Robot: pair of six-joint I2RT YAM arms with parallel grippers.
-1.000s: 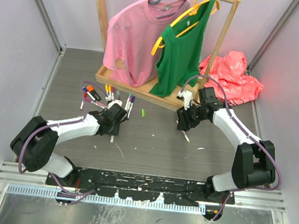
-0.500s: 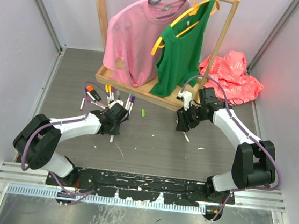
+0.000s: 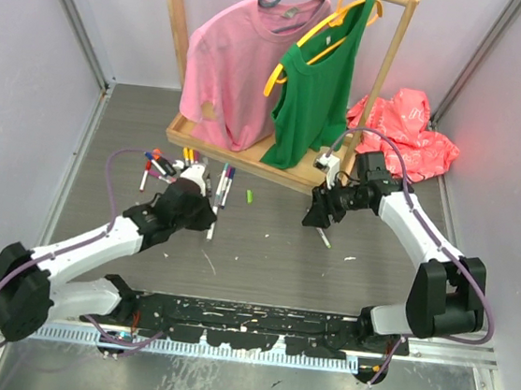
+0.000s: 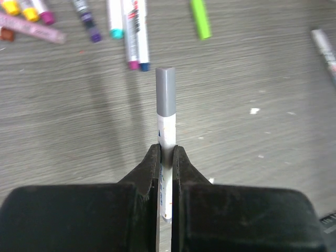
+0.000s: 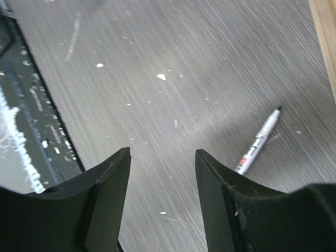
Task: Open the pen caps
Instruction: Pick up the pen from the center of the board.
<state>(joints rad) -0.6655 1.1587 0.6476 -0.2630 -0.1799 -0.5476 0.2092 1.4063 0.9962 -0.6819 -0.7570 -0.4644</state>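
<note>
My left gripper (image 4: 166,149) is shut on a white marker barrel, held just above the grey table. Its grey pen cap (image 4: 166,92) is on and points away from me. In the top view that gripper (image 3: 200,213) sits left of centre. Several capped markers (image 4: 135,37) lie in a loose row beyond it, and a loose green cap (image 4: 200,20) lies to their right. My right gripper (image 5: 163,155) hangs open over bare table, holding nothing. An uncapped white pen (image 5: 257,143) lies just to its right on the table.
A wooden clothes rack base (image 3: 219,148) stands behind the markers with a pink shirt (image 3: 233,60) and a green top (image 3: 320,89) hanging over it. A red cloth (image 3: 404,131) is heaped at the back right. More markers (image 3: 158,165) lie at the left.
My left jaws have closed on the grey-capped marker and the arm has reached forward. The right gripper has shifted slightly and its jaws stand a little wider.
</note>
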